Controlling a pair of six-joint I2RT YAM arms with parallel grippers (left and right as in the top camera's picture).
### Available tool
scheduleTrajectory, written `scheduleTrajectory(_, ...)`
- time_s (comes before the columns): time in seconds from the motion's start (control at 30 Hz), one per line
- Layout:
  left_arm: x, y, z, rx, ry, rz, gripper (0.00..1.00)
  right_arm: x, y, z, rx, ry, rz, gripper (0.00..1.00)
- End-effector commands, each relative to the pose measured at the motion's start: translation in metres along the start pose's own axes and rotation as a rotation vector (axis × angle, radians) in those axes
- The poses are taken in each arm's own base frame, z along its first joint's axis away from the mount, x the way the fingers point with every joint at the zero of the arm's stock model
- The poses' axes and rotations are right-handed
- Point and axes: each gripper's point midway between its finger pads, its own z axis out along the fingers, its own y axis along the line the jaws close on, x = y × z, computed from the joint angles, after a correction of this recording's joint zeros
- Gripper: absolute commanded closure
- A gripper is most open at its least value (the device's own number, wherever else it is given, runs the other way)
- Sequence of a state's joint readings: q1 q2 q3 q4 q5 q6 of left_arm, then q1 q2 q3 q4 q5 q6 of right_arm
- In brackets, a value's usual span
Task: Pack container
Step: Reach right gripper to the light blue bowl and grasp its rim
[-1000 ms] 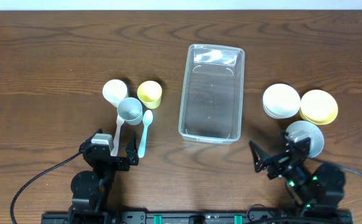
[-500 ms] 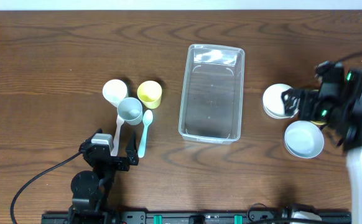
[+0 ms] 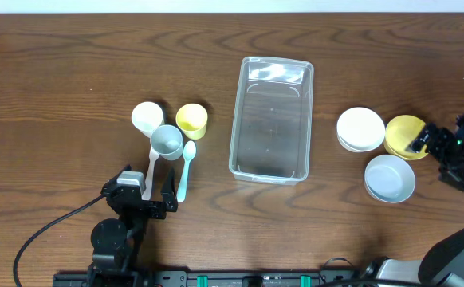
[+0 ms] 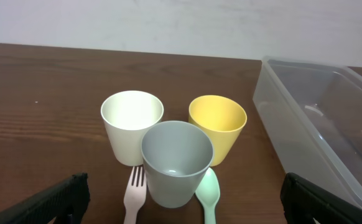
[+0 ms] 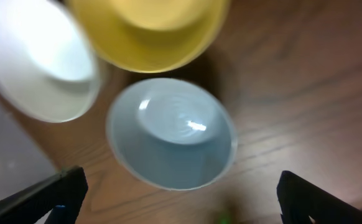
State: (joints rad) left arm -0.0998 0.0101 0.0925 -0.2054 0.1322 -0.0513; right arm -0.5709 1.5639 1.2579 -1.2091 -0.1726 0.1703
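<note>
Jaws on both arms stand wide apart, holding nothing. Left gripper (image 3: 157, 192) hovers at the table's near edge, aimed at the grey cup (image 3: 167, 141), with the fork (image 3: 151, 167) and spoon (image 3: 186, 167) just ahead of it. Right gripper (image 3: 422, 143) reaches in from the right edge, close to the yellow bowl (image 3: 403, 130); contact cannot be told. The container (image 3: 270, 127) lies mid-table, empty, with bare wood on both long sides and beyond its far end.
</note>
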Motion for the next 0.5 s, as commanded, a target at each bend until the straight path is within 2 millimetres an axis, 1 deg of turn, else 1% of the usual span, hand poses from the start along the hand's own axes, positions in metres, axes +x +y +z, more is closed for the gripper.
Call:
scheduleTrajectory(0.0, 0.012, 0.001, 0.003, 0.002, 0.026, 0.003, 0.02, 0.006, -0.022, 0.011, 0.111, 0.003, 0.089, 0.05)
scheduleTrajectory(0.1, 0.012, 0.001, 0.003, 0.002, 0.026, 0.003, 0.02, 0.018, -0.026, 0.026, 0.140, 0.037, 0.074, 0.10)
scheduleTrajectory(0.2, 0.012, 0.001, 0.003, 0.002, 0.026, 0.003, 0.02, 0.023, -0.027, 0.042, 0.144, 0.044, 0.082, 0.15)
scheduleTrajectory(0.23, 0.012, 0.001, 0.003, 0.002, 0.026, 0.003, 0.02, 0.025, -0.027, 0.046, 0.145, 0.042, 0.091, 0.20)
scheduleTrajectory(0.27, 0.012, 0.001, 0.003, 0.002, 0.026, 0.003, 0.02, 0.026, -0.028, 0.050, 0.149, 0.043, 0.095, 0.26)
scheduleTrajectory(0.3, 0.012, 0.001, 0.003, 0.002, 0.026, 0.003, 0.02, 0.029, -0.032, 0.056, 0.165, 0.043, 0.102, 0.30)
scheduleTrajectory(0.4, 0.012, 0.001, 0.003, 0.002, 0.026, 0.003, 0.02, 0.036, -0.044, 0.070, 0.210, 0.036, 0.150, 0.26)
scheduleTrajectory(0.47, 0.012, 0.001, 0.003, 0.003, 0.026, 0.003, 0.02, 0.039, -0.049, 0.079, 0.225, 0.028, 0.167, 0.29)
